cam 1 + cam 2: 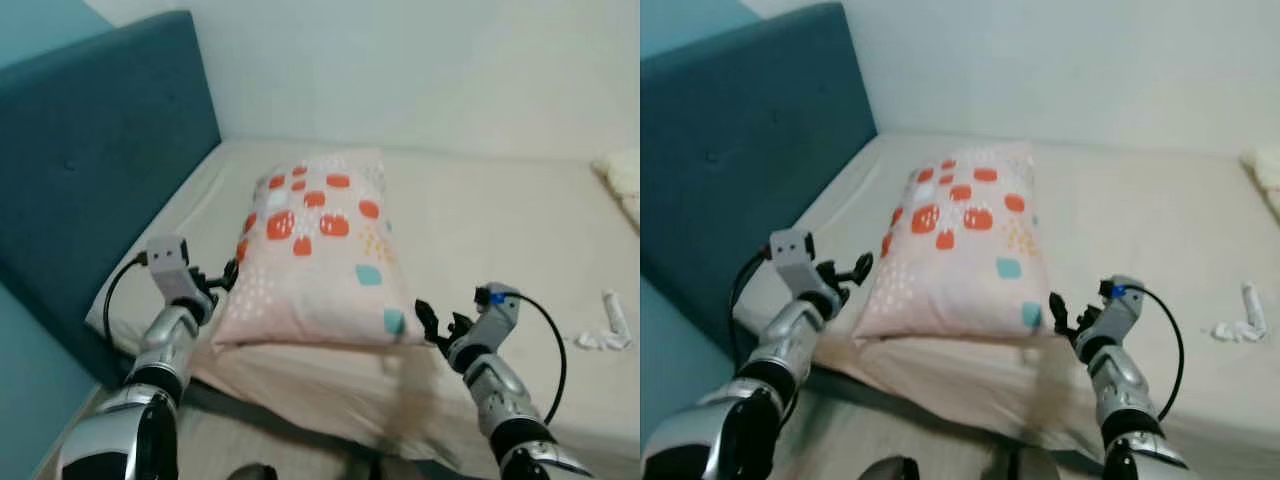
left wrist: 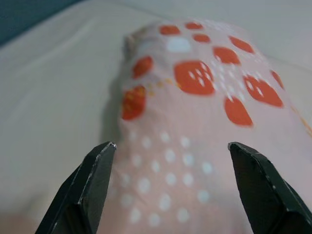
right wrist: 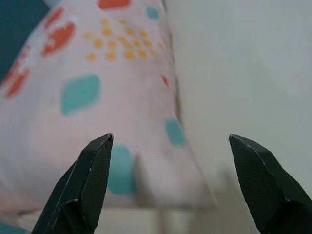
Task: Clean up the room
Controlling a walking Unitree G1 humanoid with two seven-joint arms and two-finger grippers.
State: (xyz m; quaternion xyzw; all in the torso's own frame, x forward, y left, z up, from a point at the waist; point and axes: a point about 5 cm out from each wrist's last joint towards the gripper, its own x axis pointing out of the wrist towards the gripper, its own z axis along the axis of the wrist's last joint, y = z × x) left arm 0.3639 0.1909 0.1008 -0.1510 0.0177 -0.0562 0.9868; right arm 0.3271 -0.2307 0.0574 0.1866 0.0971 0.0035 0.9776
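A pink pillow point(image 1: 318, 248) with orange, teal and white spots lies flat on the beige bed point(image 1: 480, 215), near its head end. My left gripper point(image 1: 222, 277) is open just off the pillow's near left corner, fingers apart around the dotted cloth point(image 2: 165, 161) without touching it. My right gripper point(image 1: 432, 322) is open at the near right corner, close to a teal patch point(image 3: 80, 92) of the pillow point(image 3: 112, 87). Neither holds anything.
A teal padded headboard point(image 1: 100, 160) runs along the left side of the bed. A small white crumpled item point(image 1: 606, 325) lies on the sheet at the right. A cream fluffy thing point(image 1: 625, 180) sits at the far right edge. A plain wall stands behind.
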